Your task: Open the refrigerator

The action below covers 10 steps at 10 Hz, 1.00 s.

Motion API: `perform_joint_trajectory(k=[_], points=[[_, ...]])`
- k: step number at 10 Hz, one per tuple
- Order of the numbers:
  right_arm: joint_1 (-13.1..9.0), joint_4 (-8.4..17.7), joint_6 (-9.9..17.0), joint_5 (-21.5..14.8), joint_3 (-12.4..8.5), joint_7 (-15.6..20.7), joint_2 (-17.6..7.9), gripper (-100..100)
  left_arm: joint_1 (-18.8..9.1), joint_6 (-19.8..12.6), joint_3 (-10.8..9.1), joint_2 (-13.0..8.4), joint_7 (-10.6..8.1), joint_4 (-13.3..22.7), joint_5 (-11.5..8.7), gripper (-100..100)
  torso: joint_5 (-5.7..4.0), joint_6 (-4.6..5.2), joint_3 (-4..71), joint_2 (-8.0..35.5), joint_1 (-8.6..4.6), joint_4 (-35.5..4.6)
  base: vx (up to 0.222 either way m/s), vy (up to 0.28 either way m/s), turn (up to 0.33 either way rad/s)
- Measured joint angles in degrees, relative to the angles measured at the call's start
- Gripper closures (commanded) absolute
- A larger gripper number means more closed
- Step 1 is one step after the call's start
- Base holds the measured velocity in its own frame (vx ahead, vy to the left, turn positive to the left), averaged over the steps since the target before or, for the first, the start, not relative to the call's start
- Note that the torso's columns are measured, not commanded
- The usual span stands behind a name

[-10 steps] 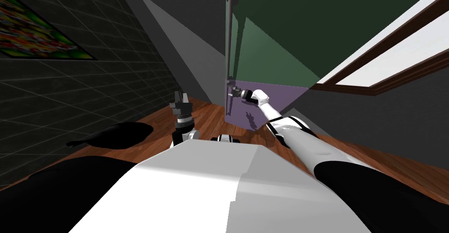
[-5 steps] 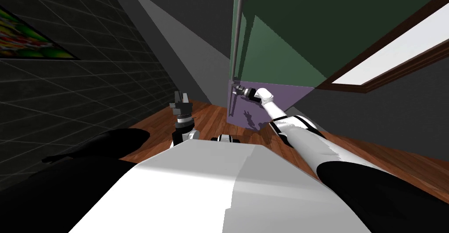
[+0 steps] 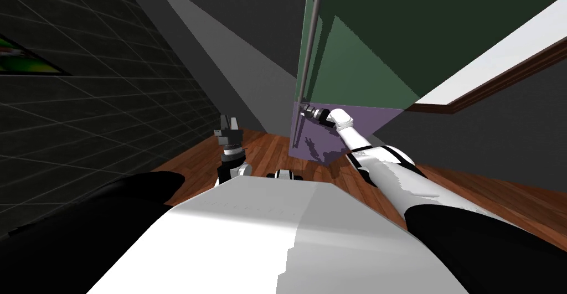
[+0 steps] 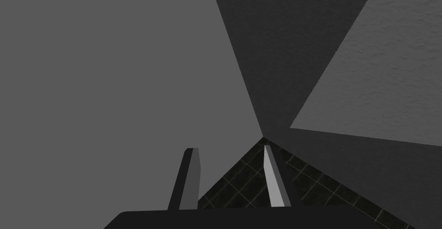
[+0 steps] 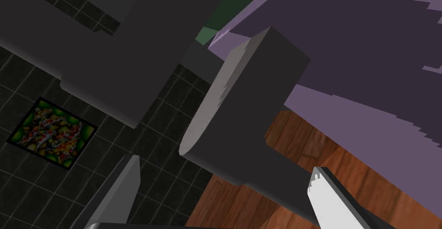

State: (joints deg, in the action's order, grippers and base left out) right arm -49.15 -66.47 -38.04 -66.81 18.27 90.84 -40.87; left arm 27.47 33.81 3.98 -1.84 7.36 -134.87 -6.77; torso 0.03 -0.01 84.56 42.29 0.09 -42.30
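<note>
Right, the right gripper (image 5: 225, 165). Its two light grey blade fingers (image 5: 123, 192) stand wide and straddle a dark grey square-section bar handle (image 5: 241, 110). One finger is clear of the bar. The other is near or touching its mount, can't tell which. So not yet clamped, by my read.

The grip is near the bar's end, so slip-off is the risk. Push in until the bar sits deep between the fingers, then close square on its flat sides before any pull. Pull along the door's arc, not straight back, and let the wrist turn with it.

Just past the fingers is a second, thicker dark grey bar (image 5: 129, 58), likely the end of the upper door's long handle. Keep the fingertips off it.

The refrigerator's purple lower door panel (image 5: 367, 54) is directly behind the gripped bar, which looks mounted to it. The dark green upper door (image 3: 354, 58) starts just above the fingers. A brown wooden plank floor (image 5: 345, 170) lies below.

The left gripper (image 3: 228, 119) is well apart from the fridge, raised, with a narrow gap between its fingers and nothing held. Leave it parked.
</note>
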Motion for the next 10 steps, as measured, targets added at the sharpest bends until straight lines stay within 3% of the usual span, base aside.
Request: perform_joint_trajectory(k=[3,4,5,9,10], points=[[0.08,-0.13,3.03,-3.02,-0.19,1.40,-2.07,-100,-0.01,0.00,0.00,0.00,0.00,0.00,0.00,0,0.00,-0.07,0.10,-0.11,-0.06,-0.02,0.018,0.142,-0.080],[0.18,-0.26,3.26,-3.13,-0.21,1.42,-2.21,-100,-0.01,0.00,-0.01,-0.01,0.00,0.00,0.00,0,-0.06,-0.06,0.08,-0.09,-0.29,0.00,-0.054,-0.073,0.345],[-0.10,1.23,3.99,-3.56,-0.37,1.45,-2.46,-100,-0.03,-0.01,-0.02,-0.03,0.00,0.01,0.00,0,-0.17,-0.12,-0.01,0.06,-0.59,0.00,-0.086,-0.112,0.320],[-1.05,4.34,6.34,-4.94,-0.24,0.28,-3.41,-100,0.00,0.00,-0.02,-0.02,0.00,0.00,0.00,0,-0.11,0.45,0.01,-0.03,-0.25,-0.13,-0.078,-0.095,0.278],[-1.50,5.73,7.11,-5.57,-0.18,0.41,-3.47,-100,-0.02,-0.01,-0.02,-0.03,0.00,0.01,0.00,0,-0.03,-0.04,0.14,-0.13,-0.24,-0.12,-0.093,-0.080,0.253]])
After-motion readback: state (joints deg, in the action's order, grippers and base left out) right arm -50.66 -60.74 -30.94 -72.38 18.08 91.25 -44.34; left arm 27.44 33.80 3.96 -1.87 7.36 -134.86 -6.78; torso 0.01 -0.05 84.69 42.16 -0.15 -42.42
